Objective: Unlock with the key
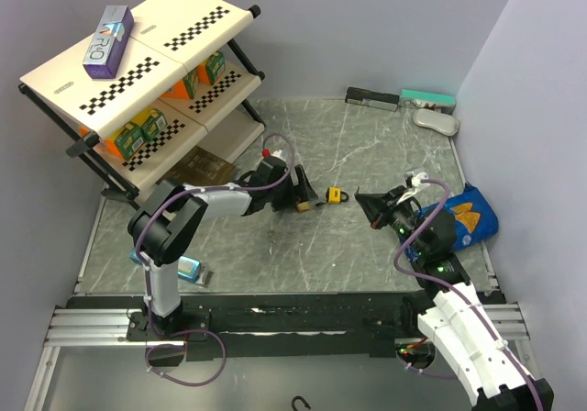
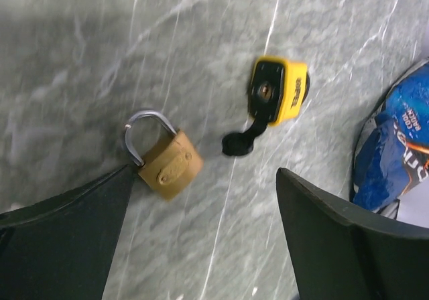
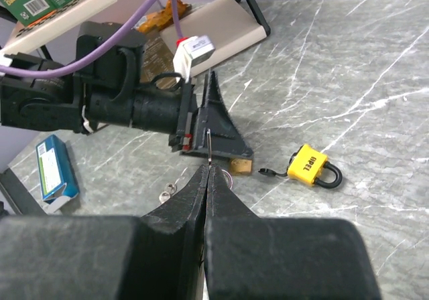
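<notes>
A brass padlock (image 2: pixel 167 164) with a silver shackle lies on the grey marble table, touching the tip of my left gripper's left finger (image 2: pixel 67 233). My left gripper (image 2: pixel 205 174) (image 1: pixel 298 195) is open and low over the table, with nothing between its fingers. Just beyond lies a yellow padlock (image 2: pixel 280 91) (image 1: pixel 337 194) (image 3: pixel 308 166) with a black keyhole cover hanging from it. My right gripper (image 3: pixel 209 170) (image 1: pixel 365 200) is shut on a thin metal key (image 3: pixel 209 146) that sticks up edge-on from its fingertips.
A shelf rack (image 1: pixel 138 72) with boxes stands at the back left. A blue snack bag (image 1: pixel 470 214) lies by my right arm. A small blue box (image 1: pixel 188 266) (image 3: pixel 53 169) and loose keys (image 3: pixel 166 193) lie near the left arm. Small items (image 1: pixel 433 117) sit at the back right.
</notes>
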Available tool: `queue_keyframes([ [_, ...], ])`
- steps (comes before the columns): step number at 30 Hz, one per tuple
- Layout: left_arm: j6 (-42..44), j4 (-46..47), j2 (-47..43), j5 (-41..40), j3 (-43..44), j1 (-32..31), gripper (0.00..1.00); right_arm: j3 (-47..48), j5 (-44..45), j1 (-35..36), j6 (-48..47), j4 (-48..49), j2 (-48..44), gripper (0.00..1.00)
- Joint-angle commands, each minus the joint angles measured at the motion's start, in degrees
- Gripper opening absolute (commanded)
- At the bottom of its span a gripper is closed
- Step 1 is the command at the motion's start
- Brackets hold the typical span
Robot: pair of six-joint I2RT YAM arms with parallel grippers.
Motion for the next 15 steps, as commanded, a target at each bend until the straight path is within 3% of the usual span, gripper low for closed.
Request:
queue_keyframes([
  [1, 2.98, -1.61, 2.45, -2.29, 4.19, -0.17, 0.94, -0.82, 0.38, -0.61, -0.57, 0.98, -0.66, 0.0],
  [9, 7.03, -5.04, 3.77, -3.79, 7.89, -0.17, 0.94, -1.52, 0.29, -0.97, -0.48, 1.25, -0.67, 0.0],
  [15, 13.53, -13.03, 2.37, -7.48, 9.74, -0.08, 0.91, -1.78, 0.2, -1.32, -0.57, 1.07, -1.1, 0.0],
])
